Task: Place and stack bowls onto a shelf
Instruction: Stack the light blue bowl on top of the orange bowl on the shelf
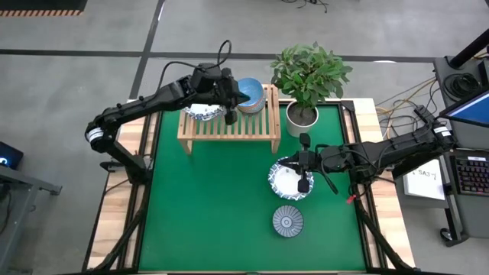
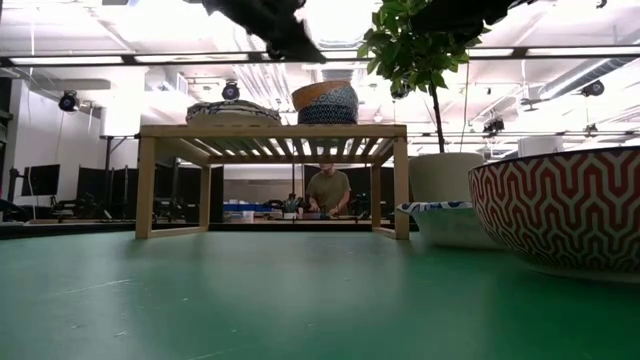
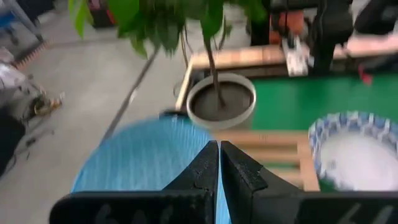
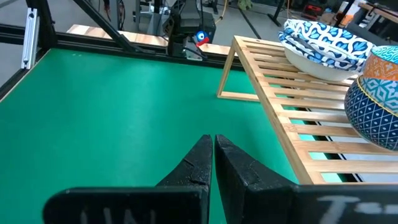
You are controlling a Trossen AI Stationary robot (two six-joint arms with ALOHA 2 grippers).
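While the shelf (image 1: pixel 229 126) already carries a white-and-blue stack (image 1: pixel 204 113) and a light-blue stack (image 1: pixel 250 95), two bowls (image 1: pixel 290 180) remain on the bench (image 1: pixel 214 206). The left hand (image 1: pixel 231 99), closed and empty, hovers above the light-blue stack; the right hand (image 1: pixel 303 162), closed and empty, is over one.

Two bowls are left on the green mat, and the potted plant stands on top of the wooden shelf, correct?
Not quite. The potted plant stands on the green mat beside the light-wood slatted shelf, at its end, not on top; the high view shows this. The two bowls on the mat are right: a white blue-rimmed bowl and a patterned grey-blue bowl.
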